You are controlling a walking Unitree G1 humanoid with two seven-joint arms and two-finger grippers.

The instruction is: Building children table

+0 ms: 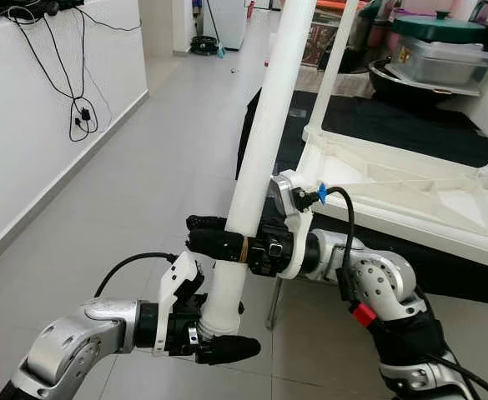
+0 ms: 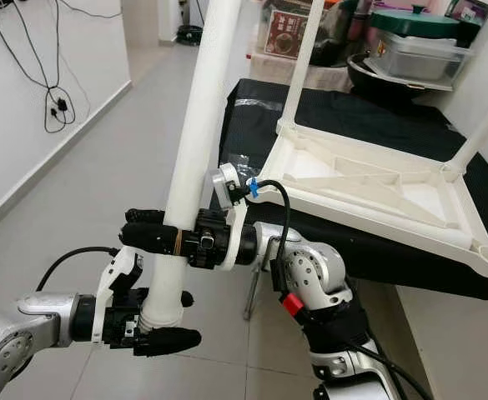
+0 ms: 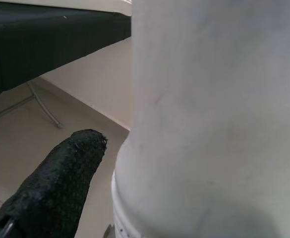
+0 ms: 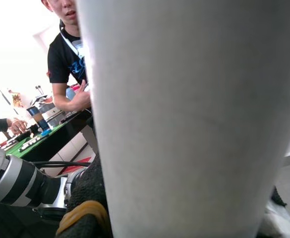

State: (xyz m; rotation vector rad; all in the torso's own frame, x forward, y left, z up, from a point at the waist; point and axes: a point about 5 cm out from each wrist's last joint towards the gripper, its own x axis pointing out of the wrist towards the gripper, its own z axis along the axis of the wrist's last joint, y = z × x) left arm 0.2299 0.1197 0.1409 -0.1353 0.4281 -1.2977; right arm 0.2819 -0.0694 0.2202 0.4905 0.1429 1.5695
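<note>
I hold a long white table leg (image 1: pixel 264 142) tilted nearly upright over the floor. My left gripper (image 1: pixel 218 323) is open around its lower end, where one black finger (image 3: pixel 55 188) lies beside the tube (image 3: pixel 209 124). My right gripper (image 1: pixel 225 235) is shut on the leg a little higher, reaching in from the right. The white children's table top (image 1: pixel 410 196) lies upside down on a black-covered table (image 1: pixel 377 121) to the right. Another leg (image 1: pixel 337 62) stands up from its far left corner, and one more (image 2: pixel 481 133) at its right side.
Pots and a lidded container (image 1: pixel 440 50) crowd the back right of the black table, whose metal folding leg (image 1: pixel 274 304) stands near my right arm. Cables (image 1: pixel 77 108) hang on the white wall at left. Grey floor stretches ahead. A person (image 4: pixel 65 54) stands behind, beside a green table.
</note>
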